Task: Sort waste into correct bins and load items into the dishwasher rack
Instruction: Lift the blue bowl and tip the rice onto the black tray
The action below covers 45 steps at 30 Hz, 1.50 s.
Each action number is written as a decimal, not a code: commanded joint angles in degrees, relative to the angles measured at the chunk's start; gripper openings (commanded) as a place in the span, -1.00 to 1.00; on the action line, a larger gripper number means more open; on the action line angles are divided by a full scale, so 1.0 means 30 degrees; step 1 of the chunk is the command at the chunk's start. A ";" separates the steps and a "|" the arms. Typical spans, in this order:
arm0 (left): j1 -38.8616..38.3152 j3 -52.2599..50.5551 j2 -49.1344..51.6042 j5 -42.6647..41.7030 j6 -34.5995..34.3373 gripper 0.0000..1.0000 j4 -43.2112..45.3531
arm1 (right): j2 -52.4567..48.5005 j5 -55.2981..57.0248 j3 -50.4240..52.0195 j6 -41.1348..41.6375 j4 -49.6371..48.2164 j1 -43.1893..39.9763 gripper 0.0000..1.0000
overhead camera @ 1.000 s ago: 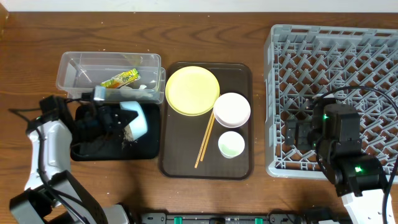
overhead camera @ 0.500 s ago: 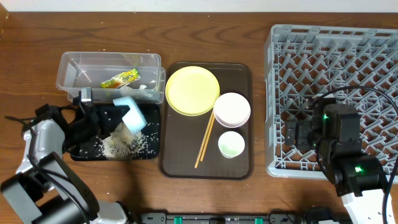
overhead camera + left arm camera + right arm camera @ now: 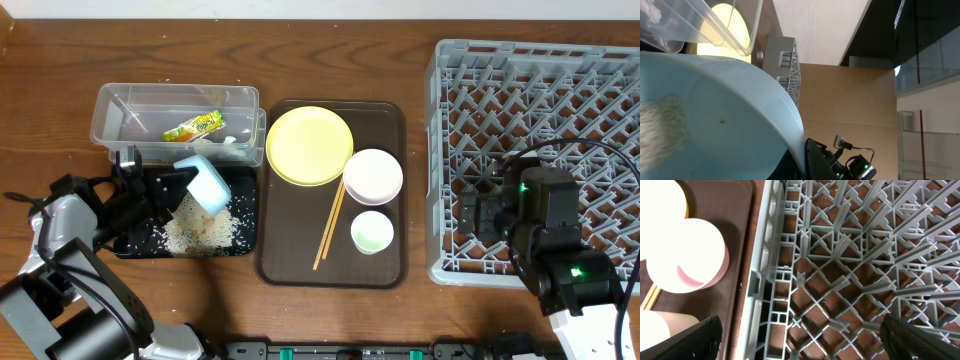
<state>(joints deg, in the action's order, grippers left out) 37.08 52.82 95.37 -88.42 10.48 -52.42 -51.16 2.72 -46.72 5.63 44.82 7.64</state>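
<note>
My left gripper (image 3: 172, 186) is shut on the rim of the light blue bowl (image 3: 205, 183), which hangs tipped over the black tray (image 3: 130, 245). Whitish rice scraps (image 3: 200, 228) lie spilled on that tray, and some still cling inside the bowl (image 3: 715, 115). The clear tub (image 3: 110, 110) holds the snack wrapper (image 3: 193, 126) and tissue bits (image 3: 230, 140). The yellow plate (image 3: 309, 145), white bowl (image 3: 373, 176), green cup (image 3: 372, 233) and chopsticks (image 3: 330, 225) lie on the brown tray. My right gripper (image 3: 800, 345) stands open over the grey rack's (image 3: 540, 100) left part, holding nothing.
The brown serving tray (image 3: 285, 265) sits between the bins and the rack. In the right wrist view the rack's left wall (image 3: 765, 280) runs beside the white bowl (image 3: 685, 255). Bare wooden table (image 3: 50, 60) lies at the far left and front.
The left gripper has tipped the blue bowl and drawn back to the left. Rice has poured out onto the black tray. The right arm has not moved.
</note>
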 commanded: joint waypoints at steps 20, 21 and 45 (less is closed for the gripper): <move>0.0175 -0.0066 0.0080 -0.0525 -0.3220 -0.88 0.1880 | 0.0080 -0.0066 -0.0372 0.0182 0.0007 -0.0197 0.99; 0.0175 -0.0073 0.0080 -0.0488 -0.3220 -0.88 0.2062 | 0.0080 -0.0066 -0.0372 0.0182 0.0015 -0.0197 0.97; 0.0168 -0.0029 0.0029 -0.0568 -0.3308 -0.88 0.2579 | 0.0080 -0.0066 -0.0372 0.0182 0.0000 -0.0197 0.99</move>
<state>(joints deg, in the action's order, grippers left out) 37.15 52.69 95.37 -86.72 -1.37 -44.56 -51.16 2.57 -46.72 5.63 44.84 7.64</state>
